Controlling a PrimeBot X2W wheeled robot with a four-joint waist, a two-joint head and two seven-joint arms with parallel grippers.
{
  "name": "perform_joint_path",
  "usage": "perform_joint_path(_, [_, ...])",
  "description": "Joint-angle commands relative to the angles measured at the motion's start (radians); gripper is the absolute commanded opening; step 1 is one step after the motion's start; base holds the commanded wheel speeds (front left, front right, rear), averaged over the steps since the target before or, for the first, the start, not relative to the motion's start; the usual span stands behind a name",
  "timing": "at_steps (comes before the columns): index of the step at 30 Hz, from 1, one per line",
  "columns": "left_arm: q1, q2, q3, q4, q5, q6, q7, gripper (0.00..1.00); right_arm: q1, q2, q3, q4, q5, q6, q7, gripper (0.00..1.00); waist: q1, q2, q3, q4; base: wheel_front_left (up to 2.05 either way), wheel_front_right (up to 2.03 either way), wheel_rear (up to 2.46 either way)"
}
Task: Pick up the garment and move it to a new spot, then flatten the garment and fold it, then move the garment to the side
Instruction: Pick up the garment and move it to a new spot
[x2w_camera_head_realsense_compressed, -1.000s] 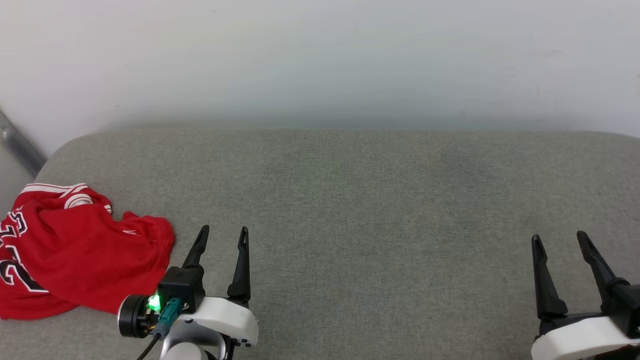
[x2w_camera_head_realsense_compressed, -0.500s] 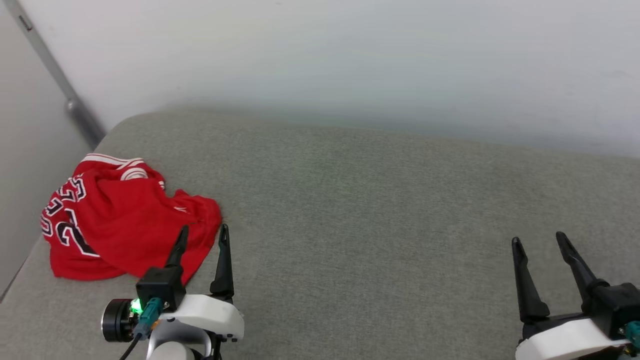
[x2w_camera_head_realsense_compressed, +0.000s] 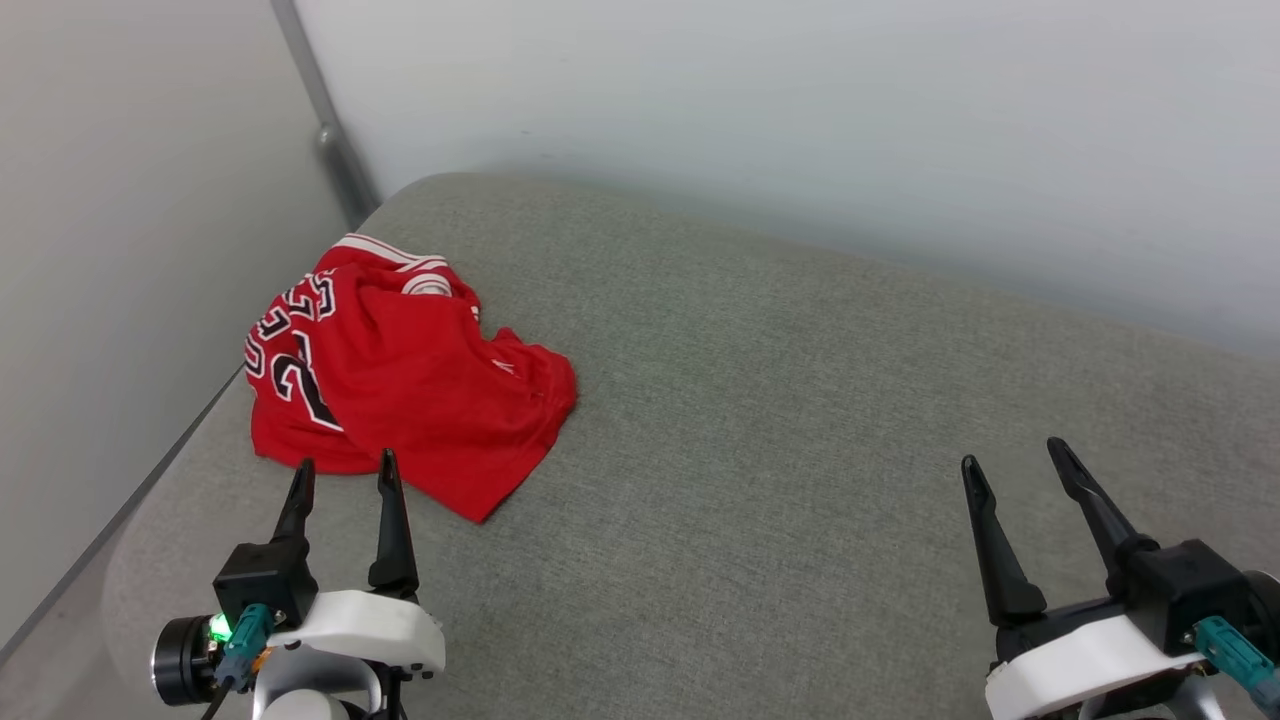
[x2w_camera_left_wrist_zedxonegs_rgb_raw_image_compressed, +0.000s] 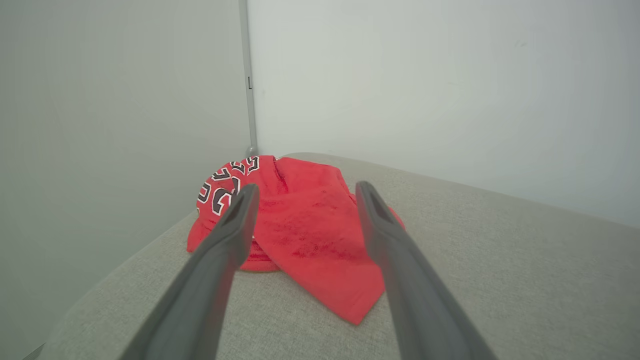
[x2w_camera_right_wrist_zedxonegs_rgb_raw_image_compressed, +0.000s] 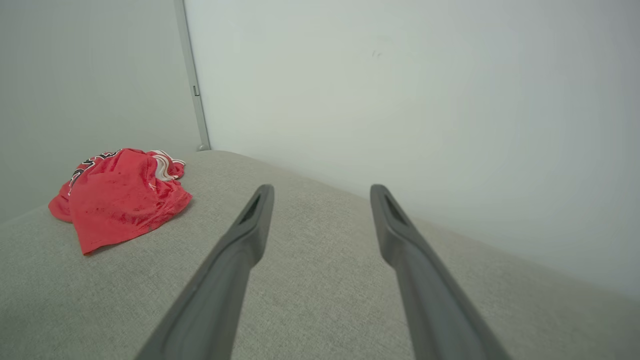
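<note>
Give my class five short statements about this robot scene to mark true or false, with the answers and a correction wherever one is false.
1. The red jersey lies on the grey cushion. True.
2. The left gripper is shut on the jersey. False: it is open and holds nothing, pointing at the jersey's near edge.
3. The right gripper is open over bare cushion, well away from the jersey. True.
4. The jersey is spread flat and neatly folded. False: it is bunched in a crumpled heap.
5. The jersey lies at the cushion's right end. False: it lies at the left end.
</note>
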Motion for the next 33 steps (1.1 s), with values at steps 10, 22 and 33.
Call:
perform_joint_path(10, [0.001,-0.002,0.017,-0.013,-0.011,0.008,-0.002,1.0,-0.047,-0.018,0.014,0.011,-0.003,0.0,-0.007,1.0,0.0,0.0,0.035,0.048,0.0,0.0,0.0])
perform_joint_path(22, [-0.225,0.05,0.044,0.057,0.018,-0.014,0.001,1.0,-0.093,-0.053,0.032,-0.016,-0.009,0.0,0.015,1.0,0.0,0.0,0.118,-0.026,0.0,0.0,0.0])
perform_joint_path(33, [-0.61,0.308,0.091,0.196,-0.03,-0.112,0.323,1.0,-0.177,-0.082,0.03,-0.039,0.017,0.0,0.008,1.0,0.0,0.0,0.312,-0.193,0.0,0.0,0.0])
